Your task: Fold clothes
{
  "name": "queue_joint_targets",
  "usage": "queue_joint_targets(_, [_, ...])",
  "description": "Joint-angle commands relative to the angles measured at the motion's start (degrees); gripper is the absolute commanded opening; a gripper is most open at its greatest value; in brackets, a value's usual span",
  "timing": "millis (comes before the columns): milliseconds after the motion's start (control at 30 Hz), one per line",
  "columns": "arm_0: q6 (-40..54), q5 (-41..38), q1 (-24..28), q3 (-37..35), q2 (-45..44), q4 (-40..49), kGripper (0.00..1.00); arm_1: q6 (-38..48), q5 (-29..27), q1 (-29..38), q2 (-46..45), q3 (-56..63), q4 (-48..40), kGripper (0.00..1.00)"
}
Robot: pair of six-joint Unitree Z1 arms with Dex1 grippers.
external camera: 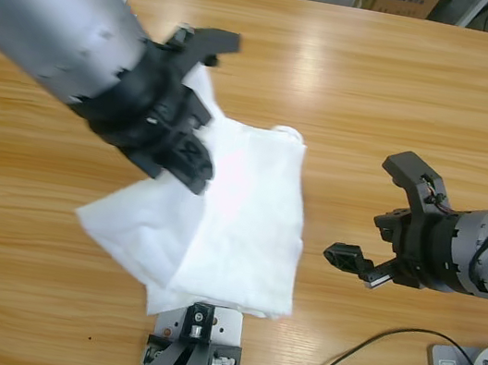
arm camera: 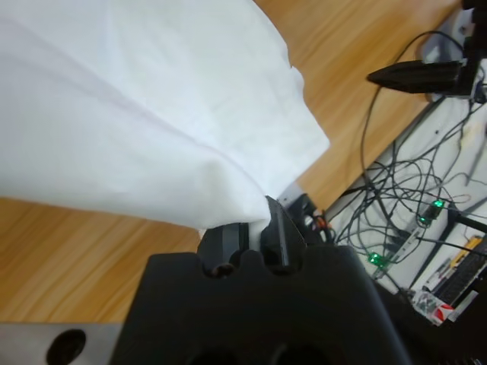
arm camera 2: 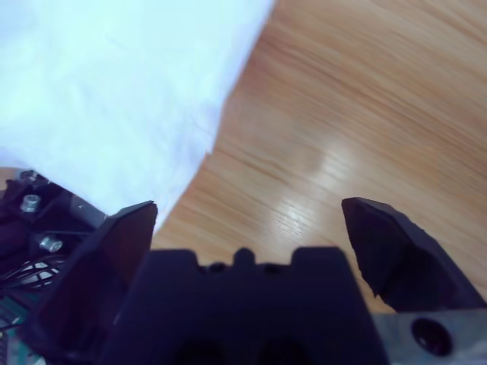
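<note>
Left wrist view has the left gripper (arm camera: 255,228) with its jaws pinched together on a bunched fold of the white T-shirt (arm camera: 144,106), the cloth spreading away just beyond the jaw tips. From above, the shirt (external camera: 238,219) hangs from that claw (external camera: 179,148) down onto the wooden table (external camera: 379,102) below and beside it. Well apart from the cloth's edge, the right gripper (external camera: 378,219) stands wide open, holding nothing, over bare wood.
</note>
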Motion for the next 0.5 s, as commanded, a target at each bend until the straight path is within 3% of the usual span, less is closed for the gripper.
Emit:
queue_joint_targets(33, [3.2, -3.3, -2.8, -7.0, 11.3, 0.1, 0.0, 0.6, -7.8, 0.5, -8.7, 2.0, 4.9, 1.0])
queue_joint_targets(167, [5.8, -7.2, -5.1, -11.0, 16.4, 0.1, 0.0, 0.1, -14.1, 0.5, -17.8, 1.8, 6.0, 1.0])
queue_joint_targets(500, [5.9, -9.6, -8.5, -15.3, 23.2, 0.1, 0.0, -2.1, -10.6, 0.5, -17.1, 2.1, 7.6, 1.0])
